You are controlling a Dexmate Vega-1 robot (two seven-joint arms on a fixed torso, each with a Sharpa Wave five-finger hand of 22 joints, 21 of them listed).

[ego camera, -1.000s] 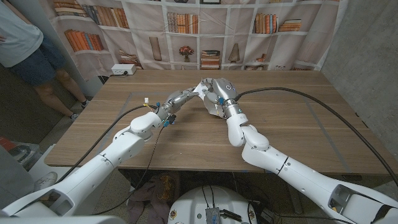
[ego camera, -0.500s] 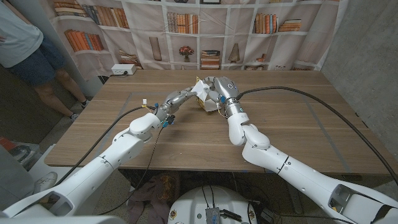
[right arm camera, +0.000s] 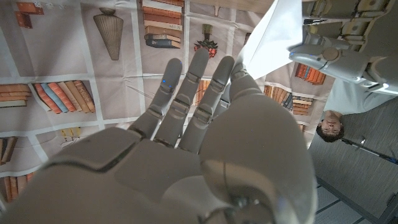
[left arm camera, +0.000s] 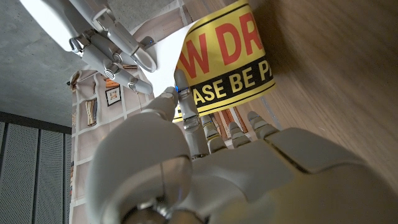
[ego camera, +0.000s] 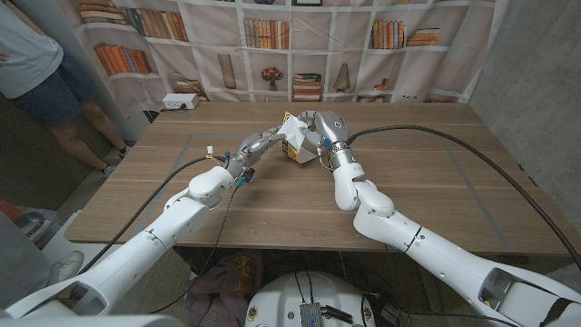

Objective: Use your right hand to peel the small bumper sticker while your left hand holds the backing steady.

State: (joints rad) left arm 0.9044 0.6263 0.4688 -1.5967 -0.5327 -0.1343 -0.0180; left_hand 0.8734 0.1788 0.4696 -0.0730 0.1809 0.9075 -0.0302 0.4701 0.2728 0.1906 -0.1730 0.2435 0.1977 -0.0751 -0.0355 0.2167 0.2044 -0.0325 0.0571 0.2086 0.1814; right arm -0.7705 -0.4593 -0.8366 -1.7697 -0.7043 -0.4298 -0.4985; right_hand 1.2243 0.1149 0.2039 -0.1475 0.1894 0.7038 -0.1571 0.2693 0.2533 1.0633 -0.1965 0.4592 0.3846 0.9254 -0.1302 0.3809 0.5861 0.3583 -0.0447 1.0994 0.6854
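Both hands meet over the middle of the wooden bench (ego camera: 408, 173). The left hand (ego camera: 263, 142) pinches the white backing (left arm camera: 163, 68) of the sticker. The right hand (ego camera: 318, 136) pinches the yellow bumper sticker (ego camera: 295, 148), lifted above the bench. Farther back hangs a bookshelf curtain (ego camera: 300, 45), and a person (ego camera: 36, 73) stands at the far left.

Head camera high over the table (ego camera: 436, 182); both wrist cameras close, sharing the sticker (left arm camera: 227, 59).
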